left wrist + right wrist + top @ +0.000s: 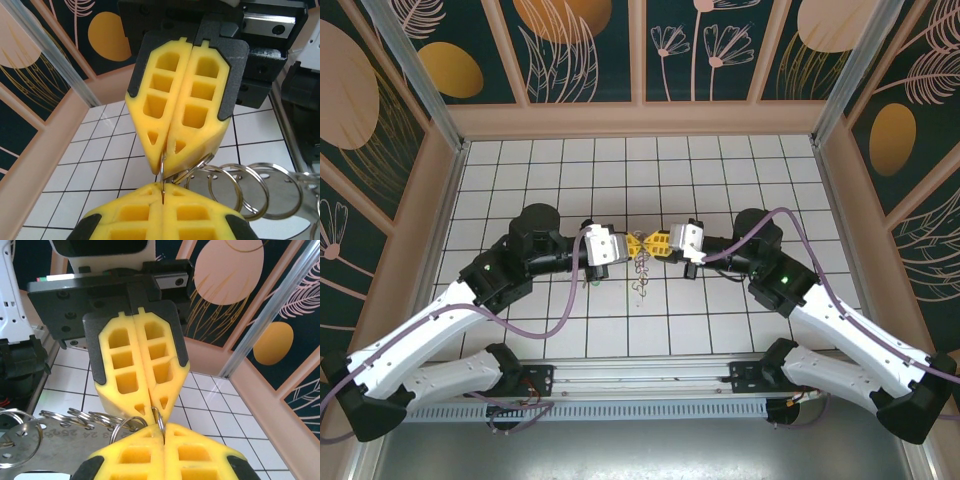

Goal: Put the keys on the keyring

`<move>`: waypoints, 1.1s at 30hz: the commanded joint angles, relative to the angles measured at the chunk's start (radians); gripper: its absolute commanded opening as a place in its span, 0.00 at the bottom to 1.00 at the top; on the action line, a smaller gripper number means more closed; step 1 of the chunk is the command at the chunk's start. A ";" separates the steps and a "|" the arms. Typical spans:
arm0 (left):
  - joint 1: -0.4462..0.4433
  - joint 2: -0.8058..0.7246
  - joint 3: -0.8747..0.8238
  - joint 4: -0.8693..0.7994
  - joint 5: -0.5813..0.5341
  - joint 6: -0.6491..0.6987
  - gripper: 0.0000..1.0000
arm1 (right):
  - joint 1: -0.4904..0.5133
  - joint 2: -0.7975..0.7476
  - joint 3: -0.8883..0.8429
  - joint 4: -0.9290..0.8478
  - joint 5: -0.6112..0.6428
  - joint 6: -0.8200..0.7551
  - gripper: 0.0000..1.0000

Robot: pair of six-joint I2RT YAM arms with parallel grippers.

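- Left gripper and right gripper meet tip to tip over the middle of the tiled table, each with its jaws clamped tight on the thin wire of the keyring.
- A flat metal tag dangles just below the fingertips, alongside linked split rings.

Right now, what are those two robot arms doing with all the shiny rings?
The two arms meet nose to nose over the middle of the tiled table. The left claw and the right claw are both shut, pinching the same thin keyring between their yellow tips. A chain of linked rings and a flat metal tag hang off it to one side. I can't make out a key on the pinched ring.
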 commanded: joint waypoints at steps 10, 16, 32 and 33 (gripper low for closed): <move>-0.017 -0.019 -0.021 0.167 0.132 -0.075 0.09 | 0.009 0.013 0.039 -0.043 -0.032 0.006 0.00; -0.017 -0.015 -0.024 0.166 0.135 -0.078 0.03 | 0.010 0.023 0.044 -0.052 -0.042 0.006 0.00; -0.017 -0.030 -0.064 0.141 0.037 -0.084 0.00 | 0.009 -0.008 0.007 0.010 0.058 0.066 0.31; -0.017 -0.030 -0.073 0.141 0.029 -0.092 0.00 | 0.009 -0.011 0.004 0.009 0.067 0.075 0.33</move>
